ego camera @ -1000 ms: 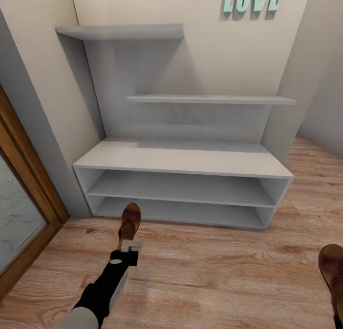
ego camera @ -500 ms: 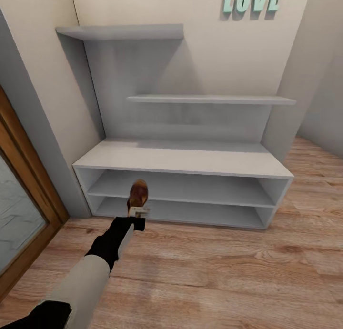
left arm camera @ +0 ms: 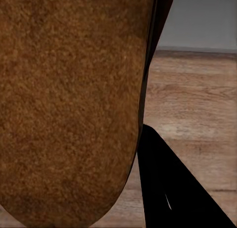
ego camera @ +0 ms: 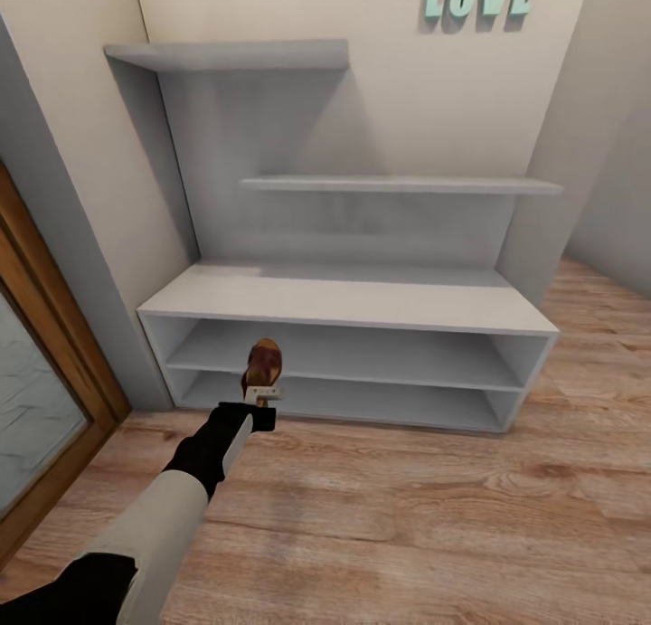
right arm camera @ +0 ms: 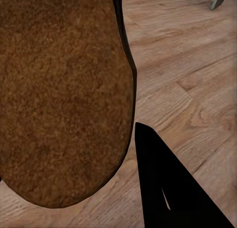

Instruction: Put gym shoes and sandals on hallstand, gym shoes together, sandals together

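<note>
1. The hallstand (ego camera: 348,307) is light grey and matte, a low bench with two open shelves on the wood-plank corridor floor (ego camera: 407,516).
2. Your left gripper (ego camera: 262,394) is clamped on one sandal (ego camera: 263,363), held just before the shelves.
3. The right gripper's sandal (right arm camera: 64,94) shows a grainy tan footbed; it probably handles light, flat and slightly flexible, so grip the edge.

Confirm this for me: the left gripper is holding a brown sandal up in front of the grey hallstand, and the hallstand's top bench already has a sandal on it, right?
Not quite. In the head view the left gripper does hold a brown sandal in front of the grey hallstand, but the top bench is bare; no sandal lies on it.
</note>
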{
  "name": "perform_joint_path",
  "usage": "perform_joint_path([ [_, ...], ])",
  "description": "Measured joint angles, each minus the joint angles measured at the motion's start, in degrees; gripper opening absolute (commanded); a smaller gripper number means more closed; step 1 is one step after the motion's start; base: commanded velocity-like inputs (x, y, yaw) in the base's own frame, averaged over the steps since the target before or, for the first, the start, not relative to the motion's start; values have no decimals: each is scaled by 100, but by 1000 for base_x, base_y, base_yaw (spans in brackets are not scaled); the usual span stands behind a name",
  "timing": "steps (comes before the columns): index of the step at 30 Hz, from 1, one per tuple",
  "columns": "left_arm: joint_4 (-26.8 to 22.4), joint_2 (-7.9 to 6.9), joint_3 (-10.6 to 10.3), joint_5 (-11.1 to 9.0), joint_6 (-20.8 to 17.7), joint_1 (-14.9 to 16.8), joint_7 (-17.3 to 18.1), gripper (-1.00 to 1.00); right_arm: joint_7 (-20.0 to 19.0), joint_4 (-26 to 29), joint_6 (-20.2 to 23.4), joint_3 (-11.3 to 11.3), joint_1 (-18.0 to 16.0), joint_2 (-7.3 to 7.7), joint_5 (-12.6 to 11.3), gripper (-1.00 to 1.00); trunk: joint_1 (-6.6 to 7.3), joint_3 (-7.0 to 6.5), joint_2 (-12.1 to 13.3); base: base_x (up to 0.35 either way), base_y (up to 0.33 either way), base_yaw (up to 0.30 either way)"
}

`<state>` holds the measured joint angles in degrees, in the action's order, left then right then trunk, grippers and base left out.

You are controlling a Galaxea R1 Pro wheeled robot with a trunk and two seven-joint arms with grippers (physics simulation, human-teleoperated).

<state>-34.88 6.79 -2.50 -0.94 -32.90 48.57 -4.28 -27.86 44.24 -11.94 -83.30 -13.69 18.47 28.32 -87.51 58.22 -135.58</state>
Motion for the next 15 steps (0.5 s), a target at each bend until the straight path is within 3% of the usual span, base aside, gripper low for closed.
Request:
perform_joint_path([
  [15, 24, 8, -30, 11, 0, 56, -6, -100, -3, 79, 1, -18, 0, 10, -4, -100, -330, 401, -602, 0, 0, 0],
])
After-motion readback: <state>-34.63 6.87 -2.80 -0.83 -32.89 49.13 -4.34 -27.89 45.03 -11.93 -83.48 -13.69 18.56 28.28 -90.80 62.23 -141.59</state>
